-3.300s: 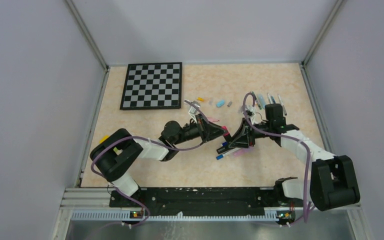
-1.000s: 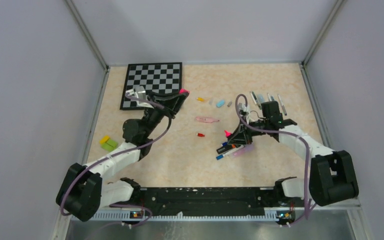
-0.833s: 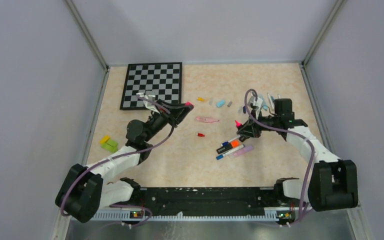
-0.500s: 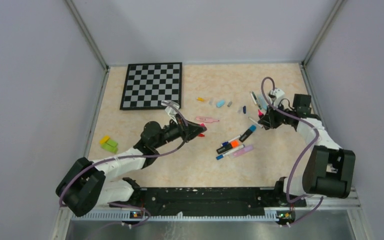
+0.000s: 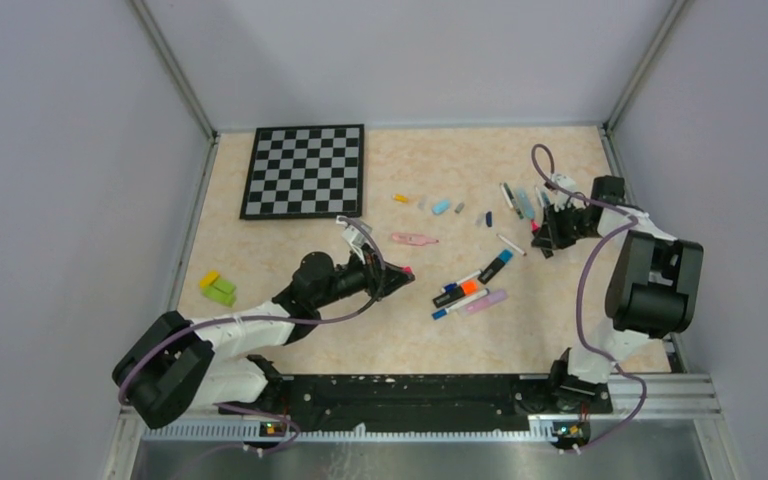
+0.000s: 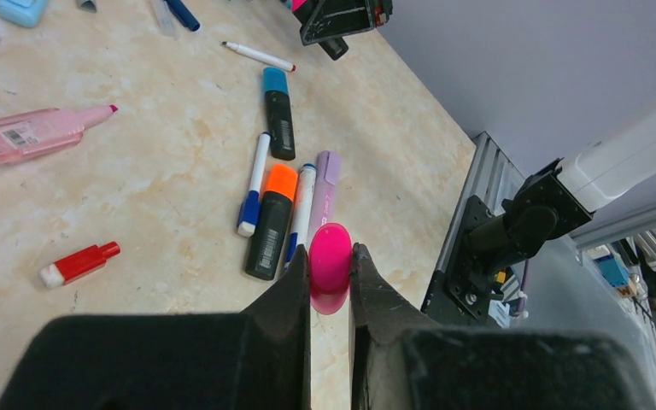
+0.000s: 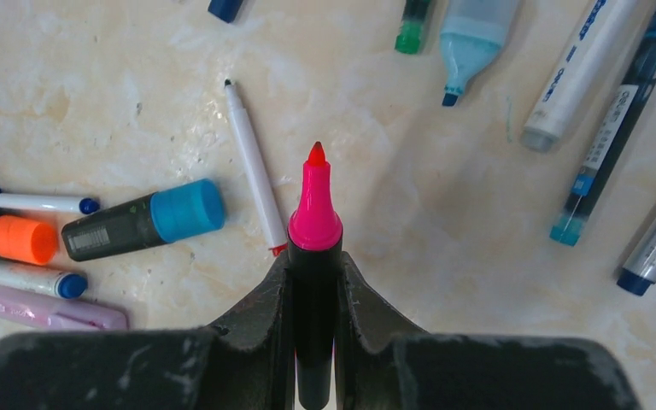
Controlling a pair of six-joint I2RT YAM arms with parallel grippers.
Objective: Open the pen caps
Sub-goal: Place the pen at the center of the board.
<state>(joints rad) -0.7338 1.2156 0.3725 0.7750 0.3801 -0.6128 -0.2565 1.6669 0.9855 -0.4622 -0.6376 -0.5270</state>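
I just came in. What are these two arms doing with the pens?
The arms are uncapping pens. The left gripper is shut on a pink cap, and the right gripper is shut on a pink marker with its tip bare, far to the right. Several capped pens lie on the table between them.

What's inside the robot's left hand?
A round pink cap, squeezed in the left hand between two black fingers. The fingers cover its sides, and its other end faces away, so that end can't be seen.
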